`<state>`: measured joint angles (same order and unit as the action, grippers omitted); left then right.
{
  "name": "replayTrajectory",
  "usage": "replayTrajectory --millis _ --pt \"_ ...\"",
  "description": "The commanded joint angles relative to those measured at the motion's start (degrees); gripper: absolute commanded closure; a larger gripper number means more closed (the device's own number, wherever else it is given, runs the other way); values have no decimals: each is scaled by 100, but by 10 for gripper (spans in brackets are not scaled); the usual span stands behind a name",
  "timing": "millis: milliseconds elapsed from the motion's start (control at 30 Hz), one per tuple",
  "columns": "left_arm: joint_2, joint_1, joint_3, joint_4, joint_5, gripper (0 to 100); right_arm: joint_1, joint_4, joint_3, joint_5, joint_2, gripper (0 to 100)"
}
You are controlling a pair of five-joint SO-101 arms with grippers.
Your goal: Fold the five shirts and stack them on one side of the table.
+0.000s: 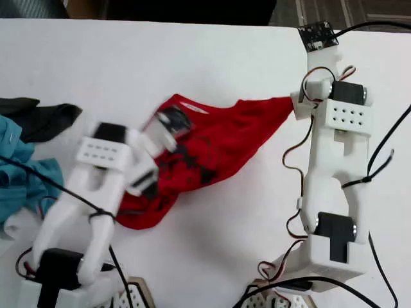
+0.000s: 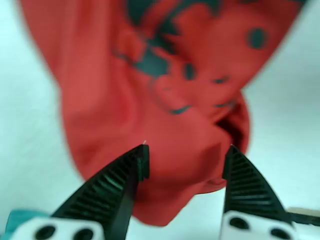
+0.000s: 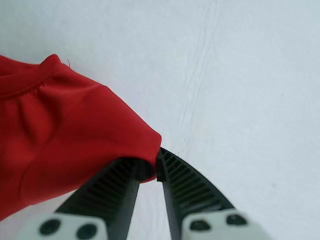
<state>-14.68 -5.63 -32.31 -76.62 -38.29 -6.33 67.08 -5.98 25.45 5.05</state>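
Closest, the left end effector (image 2: 187, 159) hangs released just over the red shirt (image 2: 150, 100), jaws spread with cloth beneath them and nothing held. On the counter (image 1: 212, 58) that shirt lies crumpled at the middle, one corner drawn out taut to the right end effector (image 3: 156, 167), which is clenched on its hem. To flatten it well, I judge the left one should drop and pinch the near bunched edge. Both should then pull apart evenly and low, so the cloth slides rather than lifts. At the left edge the teal shirt (image 1: 26, 173) and black shirt (image 1: 38, 119) lie heaped beside the left arm, which could snag them.
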Motion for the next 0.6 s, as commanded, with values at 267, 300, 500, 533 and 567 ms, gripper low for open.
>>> replayTrajectory --millis 267,300,500,533,567 --pt "835 396 -831 2259 -62 779 136 -303 -527 44 4 978" --pt "958 651 -664 2382 -44 828 136 -303 -527 44 -4 978" --pt "1477 1776 998 2400 466 980 180 -391 -501 9 31 978" --pt "1538 1837 1314 2286 466 972 180 -400 -501 9 4 978" --pt "1582 1873 1613 2180 466 974 180 -382 -501 9 -4 978"
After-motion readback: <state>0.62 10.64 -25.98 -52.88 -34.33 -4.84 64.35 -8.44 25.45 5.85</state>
